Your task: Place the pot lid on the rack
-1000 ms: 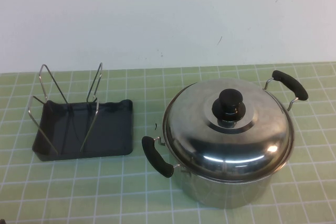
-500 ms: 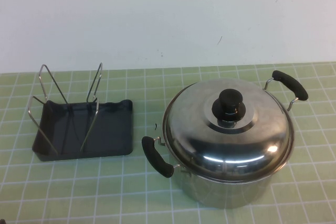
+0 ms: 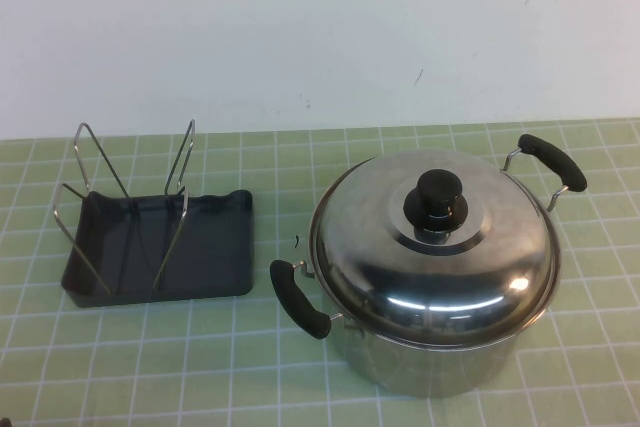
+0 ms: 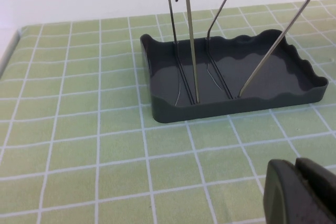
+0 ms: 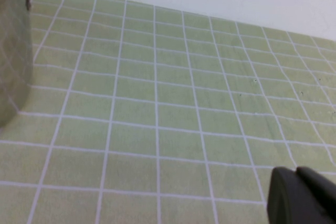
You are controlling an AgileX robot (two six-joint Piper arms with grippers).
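The shiny domed pot lid [image 3: 440, 242] with a black knob [image 3: 436, 198] sits on the steel pot [image 3: 430, 362] at the right of the table. The wire rack [image 3: 128, 197] stands in its dark grey tray [image 3: 215, 247] at the left; it also shows in the left wrist view [image 4: 191, 51] on its tray [image 4: 231, 109]. My left gripper [image 4: 296, 167] is shut and empty, low over the mat just short of the tray. My right gripper [image 5: 295, 174] is shut and empty over bare mat, away from the pot [image 5: 13, 45]. Neither gripper shows in the high view.
The pot has two black handles, one at the front left [image 3: 298, 299] and one at the back right [image 3: 553, 160]. A green tiled mat [image 3: 250, 367] covers the table. A white wall [image 3: 300, 27] stands behind.
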